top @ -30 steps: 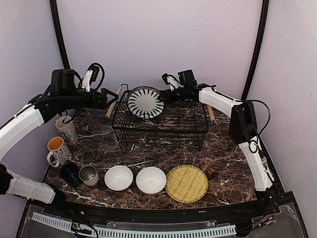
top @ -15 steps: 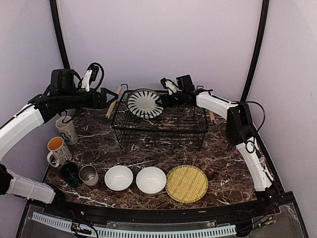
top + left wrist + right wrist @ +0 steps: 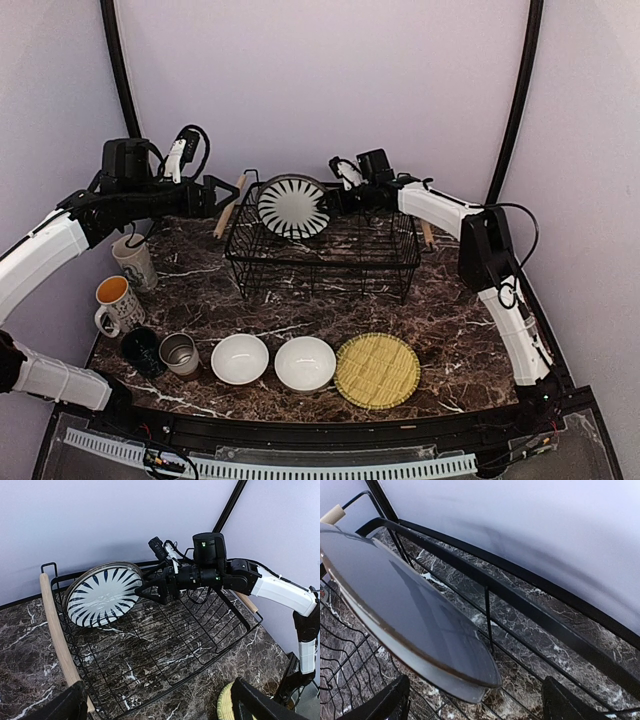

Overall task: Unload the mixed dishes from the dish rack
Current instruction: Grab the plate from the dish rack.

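The black wire dish rack (image 3: pixel 380 262) stands mid-table, and two dishes are in it. One is a plate (image 3: pixel 293 207) with a black-and-white ray pattern, on edge in the far left corner, with a grey one right behind it. My right gripper (image 3: pixel 334 200) is at the plate's right rim, open. In the right wrist view the back of the grey plate (image 3: pixel 405 615) pokes between the wide jaws of the right gripper (image 3: pixel 475 707), touching neither finger. My left gripper (image 3: pixel 226 192) hovers open by the rack's left wooden handle (image 3: pixel 57 635). The left wrist view shows the plate (image 3: pixel 102 597) and rack (image 3: pixel 210 657).
Along the near edge stand a yellow plate (image 3: pixel 377 370), two white bowls (image 3: pixel 305 362) (image 3: pixel 240 358), a steel cup (image 3: pixel 180 353) and a dark green mug (image 3: pixel 143 350). Two pale mugs (image 3: pixel 117 305) (image 3: pixel 133 262) are at the left. Curved walls close in behind.
My right gripper's jaws have spread wider around the plate's rim, and the plate rocked slightly. The left arm has stayed where it was.
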`<move>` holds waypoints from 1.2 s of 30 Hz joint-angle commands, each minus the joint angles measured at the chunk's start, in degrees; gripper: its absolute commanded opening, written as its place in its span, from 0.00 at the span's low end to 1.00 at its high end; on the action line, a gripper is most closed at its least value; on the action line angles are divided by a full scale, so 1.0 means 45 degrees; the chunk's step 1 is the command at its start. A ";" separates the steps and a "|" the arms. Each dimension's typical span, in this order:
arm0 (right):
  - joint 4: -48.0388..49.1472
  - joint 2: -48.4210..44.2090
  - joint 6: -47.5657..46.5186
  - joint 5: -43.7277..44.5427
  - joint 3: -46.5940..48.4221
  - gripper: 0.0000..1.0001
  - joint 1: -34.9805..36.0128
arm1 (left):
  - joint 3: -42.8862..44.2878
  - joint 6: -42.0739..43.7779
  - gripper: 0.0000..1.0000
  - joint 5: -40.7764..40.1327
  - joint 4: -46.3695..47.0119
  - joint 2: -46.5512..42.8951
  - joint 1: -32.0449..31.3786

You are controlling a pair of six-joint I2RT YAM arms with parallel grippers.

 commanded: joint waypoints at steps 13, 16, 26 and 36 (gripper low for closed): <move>-0.0648 -0.0553 0.2757 -0.1262 0.0185 0.56 0.0051 | -0.0243 -0.0186 0.99 0.0405 0.0251 0.0010 0.0141; -0.0529 -0.0459 0.2636 -0.1204 0.0194 0.50 0.0049 | -0.0240 -0.0211 0.99 0.0475 0.0247 0.0025 0.0141; 0.0449 0.0446 0.2155 -0.1655 0.0615 0.42 -0.0030 | -0.0226 -0.0164 0.99 0.0442 0.0236 0.0053 0.0161; 0.2287 0.1249 0.0293 -0.2161 0.0714 0.48 -0.0028 | -0.0210 -0.0164 0.99 0.0451 0.0214 0.0103 0.0190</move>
